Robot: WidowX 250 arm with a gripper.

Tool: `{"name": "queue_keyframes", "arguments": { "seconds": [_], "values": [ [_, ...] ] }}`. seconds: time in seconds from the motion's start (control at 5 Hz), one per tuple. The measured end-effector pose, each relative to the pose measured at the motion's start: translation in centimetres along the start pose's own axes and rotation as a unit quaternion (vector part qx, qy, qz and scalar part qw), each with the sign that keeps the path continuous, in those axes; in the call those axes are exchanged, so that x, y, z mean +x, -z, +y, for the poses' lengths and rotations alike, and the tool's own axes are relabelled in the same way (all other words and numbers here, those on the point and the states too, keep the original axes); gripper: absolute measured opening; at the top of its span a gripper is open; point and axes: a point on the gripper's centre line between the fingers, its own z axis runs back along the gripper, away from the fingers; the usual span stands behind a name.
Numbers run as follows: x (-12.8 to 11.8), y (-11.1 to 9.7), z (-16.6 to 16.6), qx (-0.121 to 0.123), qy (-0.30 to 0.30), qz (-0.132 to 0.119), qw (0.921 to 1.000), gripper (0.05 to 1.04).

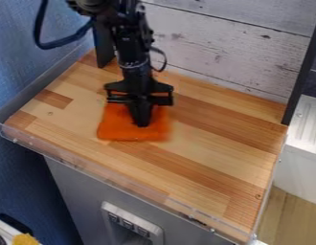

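Orange cloth (pixel 116 125): flat on wooden worktop (pixel 211 139), left of its middle, between plank wall (pixel 218 48) and clear front rim (pixel 122 181).
Gripper (pixel 142 125): pointing straight down over the cloth, probably so its hold sits near the middle.
Fingers: drawn together in a narrow wedge, apparently pinching cloth.
Cloth edges: spread around the grip, likely because the worktop supports them.

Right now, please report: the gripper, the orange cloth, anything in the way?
Gripper down at orange cloth. Cloth lying on wooden counter. No other object seen on cloth.
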Motion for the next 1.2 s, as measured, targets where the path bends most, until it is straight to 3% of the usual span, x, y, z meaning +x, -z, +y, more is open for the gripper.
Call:
{"name": "queue_keyframes", "arguments": {
  "seconds": [0.6, 0.8, 1.0, 1.2],
  "values": [
    [-1.9, -1.4, 2.4, 0.029, 0.117, 0.006, 0.9927, 0.079],
    [-2.0, -3.1, 2.5, 0.034, 0.129, 0.015, 0.9909, 0.222],
    [-1.9, -4.9, 1.8, 0.036, 0.146, 0.021, 0.9884, 0.469],
    [-2.0, -6.5, 0.9, 0.036, 0.156, 0.024, 0.9868, 0.791]
  ]
}}
